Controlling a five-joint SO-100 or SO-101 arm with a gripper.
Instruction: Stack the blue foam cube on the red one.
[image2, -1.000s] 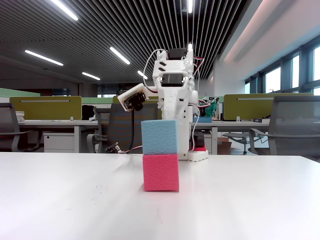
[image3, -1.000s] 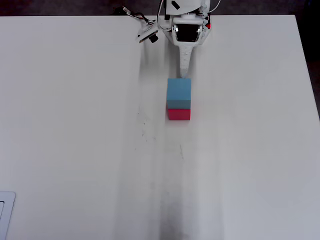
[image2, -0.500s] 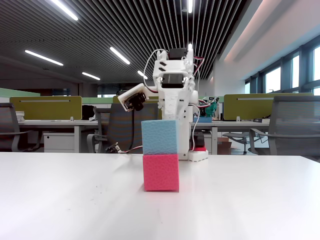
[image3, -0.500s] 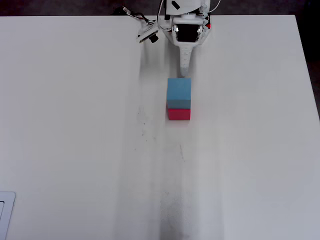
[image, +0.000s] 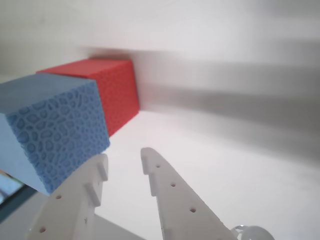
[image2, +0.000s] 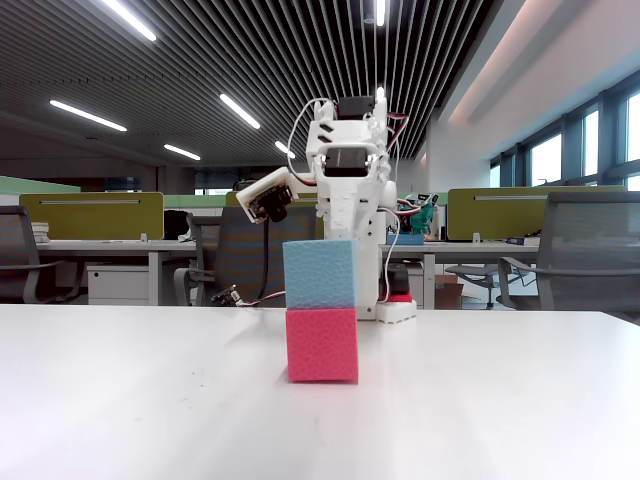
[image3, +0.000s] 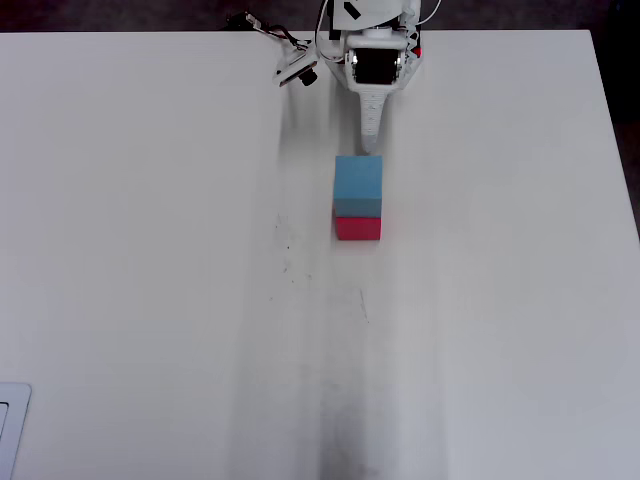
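Squarely on top of the red one (image2: 321, 345) sits the blue foam cube (image2: 319, 274), the two forming an upright stack on the white table (image2: 150, 400) in the fixed view. Their front faces are nearly flush, the blue cube offset very slightly to the left. In the overhead view the blue foam cube (image3: 357, 184) covers most of the red one (image3: 357, 229), of which only a narrow strip shows at the near edge. The wrist view shows the blue foam cube (image: 55, 130) and the red one (image: 112, 92) face to face, in contact. The gripper (image: 124, 161) stands clear of the stack, its white fingers (image: 165, 185) parted by a narrow gap with nothing between them. In the overhead view the gripper (image3: 368, 140) ends just short of the blue cube's far edge.
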